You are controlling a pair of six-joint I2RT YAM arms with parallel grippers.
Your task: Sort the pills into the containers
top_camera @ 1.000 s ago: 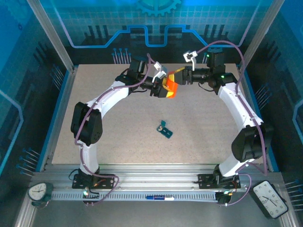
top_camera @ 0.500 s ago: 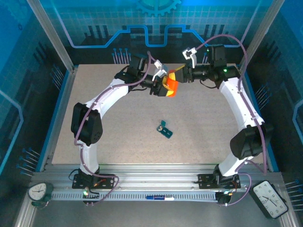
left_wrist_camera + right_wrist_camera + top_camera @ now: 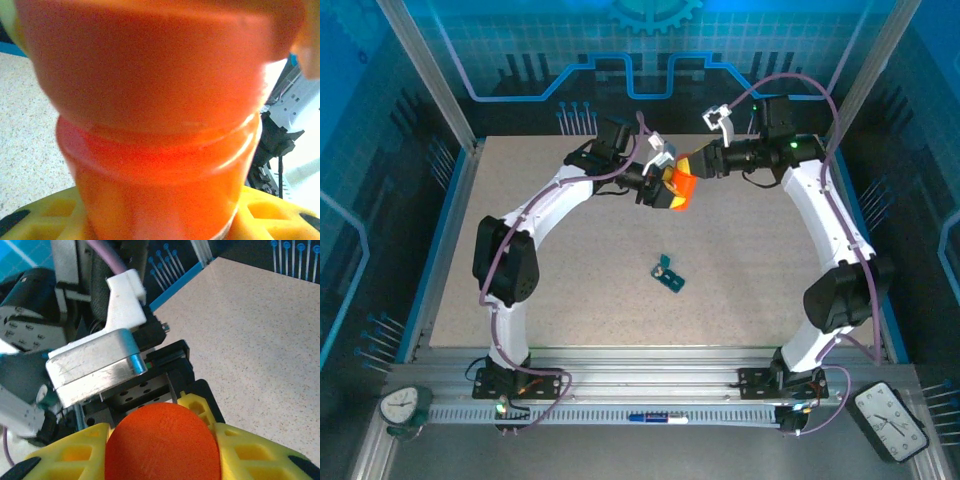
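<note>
- Two end effectors meet above the far side of the desk (image 3: 570, 290). The left end effector (image 3: 663, 190) grasps the orange cylindrical plastic bottle (image 3: 680, 188) by its body.
- Within the last second, the right end effector (image 3: 693, 165) has clenched tighter on the round orange cap (image 3: 162, 445).
- Unscrewing the cap looks like the next move. The small dark-teal rectangular plastic pill box (image 3: 669, 274) lies mid-desk, well apart from both.

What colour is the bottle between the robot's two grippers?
The bottle is orange, cap included. It shows best in the left wrist view.
</note>
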